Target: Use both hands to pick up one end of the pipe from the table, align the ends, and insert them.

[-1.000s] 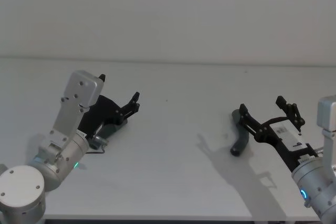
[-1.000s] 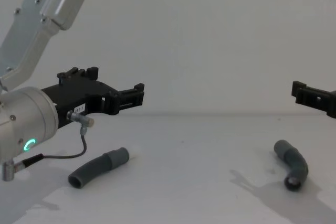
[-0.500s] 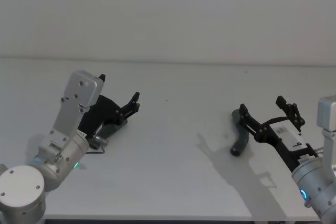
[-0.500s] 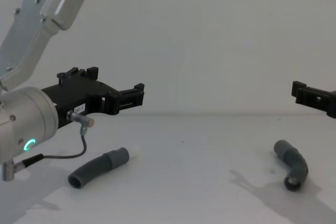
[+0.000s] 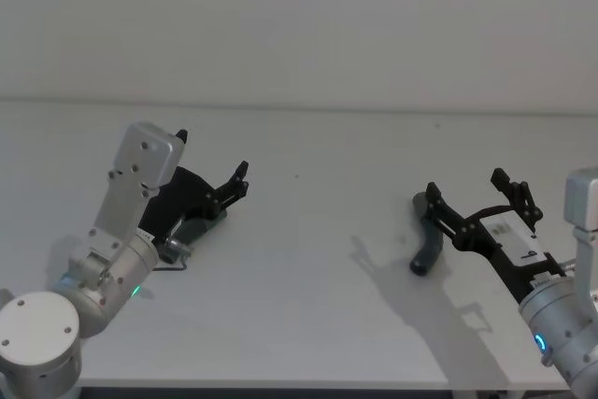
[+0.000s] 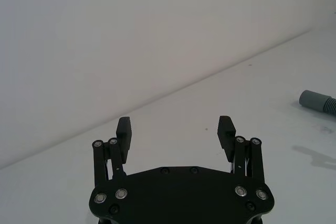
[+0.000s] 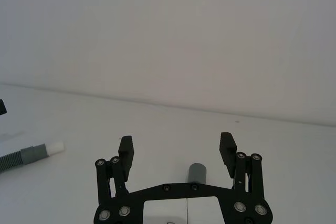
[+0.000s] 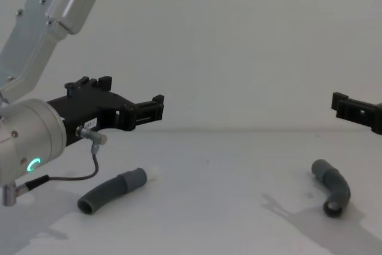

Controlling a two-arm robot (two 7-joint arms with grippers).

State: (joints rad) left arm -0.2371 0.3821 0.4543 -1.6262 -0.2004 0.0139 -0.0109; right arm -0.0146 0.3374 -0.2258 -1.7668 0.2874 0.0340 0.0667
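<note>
The plain matte white table (image 5: 308,268) bears both pieces, well apart. The left black plastic two-finger gripper (image 6: 175,129) hangs above it at nine o'clock in the head view, jaws spread wide and holding nothing. The right black plastic two-finger gripper (image 7: 176,142), equally wide and empty, hangs at four o'clock. Below the left lies the bent dark-grey ribbed hose piece with a white tip (image 8: 113,190). Below the right lies the bent dark-grey ribbed hose piece with a plain cuff (image 8: 333,186), its cuff seemingly pointing to twelve. An off-centre descent could roll a curved piece, and a grip far from the cuff would leave the ends askew.
</note>
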